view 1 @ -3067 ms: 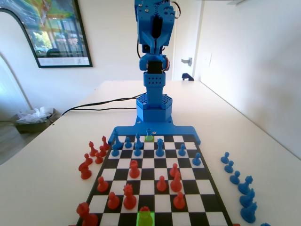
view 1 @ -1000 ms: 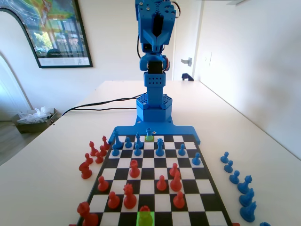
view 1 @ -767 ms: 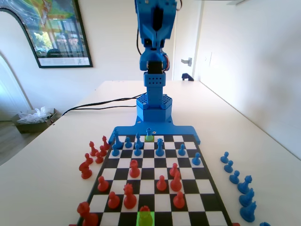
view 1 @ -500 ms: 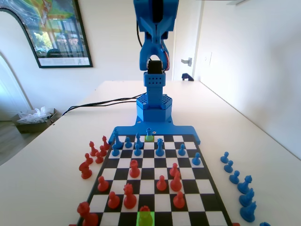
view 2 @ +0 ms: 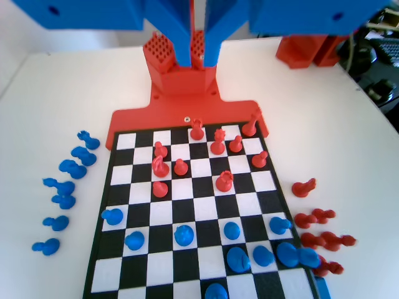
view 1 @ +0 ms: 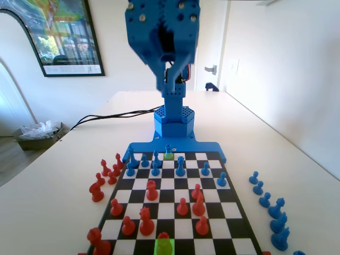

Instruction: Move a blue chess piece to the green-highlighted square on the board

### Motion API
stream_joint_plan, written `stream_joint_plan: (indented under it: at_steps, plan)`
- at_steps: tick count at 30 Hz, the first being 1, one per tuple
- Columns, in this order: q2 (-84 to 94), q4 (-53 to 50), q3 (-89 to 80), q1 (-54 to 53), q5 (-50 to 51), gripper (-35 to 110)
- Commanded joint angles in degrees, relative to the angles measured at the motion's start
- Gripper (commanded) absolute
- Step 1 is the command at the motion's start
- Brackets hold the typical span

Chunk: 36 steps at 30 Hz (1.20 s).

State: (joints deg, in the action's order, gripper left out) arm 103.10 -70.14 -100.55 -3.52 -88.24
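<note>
pincer (view 2: 198,61) hanging from the top of the wrist view, high above the board (view 1: 208,146), jaws drawn almost together with a thin slit between them – nothing held. blurred and raised in the fixed view too, well clear of every piece.

below and nearer the arm's base: the blue chess piece (view 1: 168,150), slim and knob-topped, standing upright on the duller olive-green square in the board's far row in the fixed view. seen from above as a round blue blob (view 2: 215,291) at the bottom edge of the wrist view, partly cut off. other blue pieces close by in the next row, so little room either side.

at the opposite end, the green-highlighted square (view 1: 163,247), vivid lime, in the nearest row of the fixed view – with a red piece (view 1: 163,236) standing on it, tinted by the highlight. same red piece (view 2: 197,129) in the far row of the wrist view. spare blue and red pieces lined up on the bench (view 1: 64,175) either side of the board.

judging by looks: light, stiff, smooth plastic, likely slippery and quick to topple from a sideways nudge. best taken at the narrow stem just under the knob, jaws opened first and lowered straight down, squeezed squarely to avoid a tilt. pick-up not yet begun; a long carry ahead across the crowded middle, lifted high over the red pieces.
</note>
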Motion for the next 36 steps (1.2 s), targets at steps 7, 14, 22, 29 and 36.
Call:
stream_joint_plan:
  at_steps: [7, 14, 22, 29, 36]
  plan:
    - [-16.3, -15.1, 21.1, 0.1, -1.8, 4]
    - [-25.6, -16.9, 30.6, 0.4, -1.5, 4]
    - [-29.7, -10.1, 31.3, 0.2, -1.3, 5]
    - [-35.0, -3.8, 32.3, -0.1, -1.7, 5]
    - [-36.2, 2.5, 29.2, 0.3, -2.2, 7]
